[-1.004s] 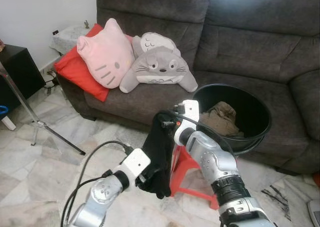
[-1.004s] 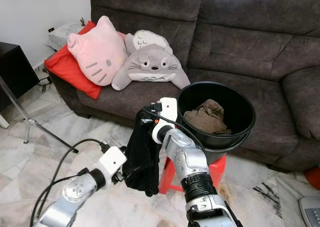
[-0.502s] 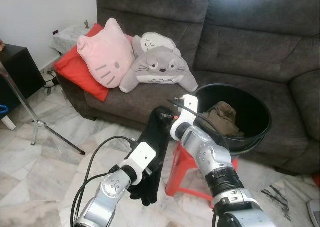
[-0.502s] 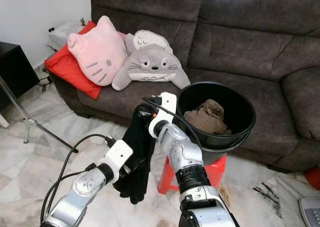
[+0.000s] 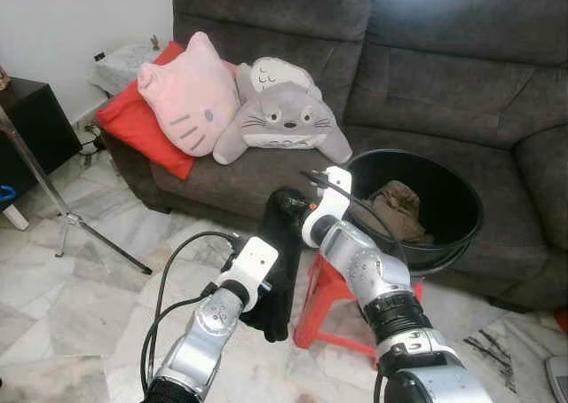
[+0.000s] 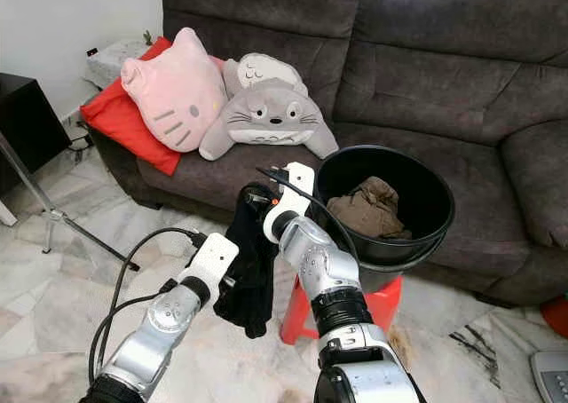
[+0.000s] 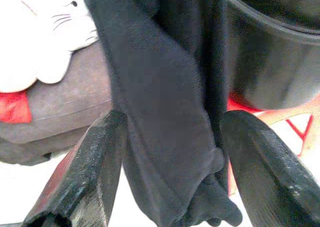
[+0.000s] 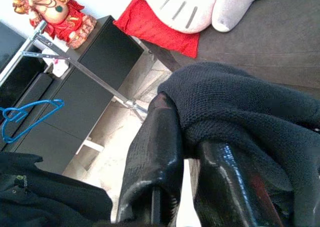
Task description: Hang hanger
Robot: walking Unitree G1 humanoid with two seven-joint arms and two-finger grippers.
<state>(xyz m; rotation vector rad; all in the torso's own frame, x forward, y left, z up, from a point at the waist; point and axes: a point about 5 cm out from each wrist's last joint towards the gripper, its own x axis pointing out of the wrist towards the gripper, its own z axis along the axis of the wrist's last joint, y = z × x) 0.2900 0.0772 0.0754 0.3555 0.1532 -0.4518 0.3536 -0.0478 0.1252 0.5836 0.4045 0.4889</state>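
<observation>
**Black garment pinched high, fingers spread below**

Held near the centre of the head views: a black knitted garment (image 5: pixel 278 261), hanging as a long limp fold in front of the red stool (image 5: pixel 324 289). Pinched at its top edge by the right gripper (image 8: pixel 182 152), fingers clamped together on a bunched ridge of the knit. Right arm rising from the lower right of the frame, elbow bent, wrist turned toward the upper left, a black cable looping over it.

Lower on the same fold, the left gripper (image 7: pixel 170 157), fingers (image 7: pixel 92 162) spread wide on either side of the cloth, cloth hanging between them and brushing the inner face of one. Left arm reaching up from the bottom centre-left, forearm angled toward the upper right, cables trailing down behind it.

Right of centre, a black bucket (image 5: pixel 461 234) resting on the red stool, brown cloth (image 5: pixel 397 208) crumpled inside. Across the top, a dark grey sofa (image 5: pixel 444 83) carrying a pink cat cushion (image 5: pixel 188 97), a grey Totoro cushion (image 5: pixel 280 114) and a red pillow (image 5: pixel 133 123).

At the left edge of the right wrist view, a blue hanger (image 8: pixel 27 118) on a metal rack (image 8: pixel 75 67), beside a black cabinet (image 8: pixel 95 87) topped by a small red-robed figurine (image 8: pixel 52 12).
</observation>
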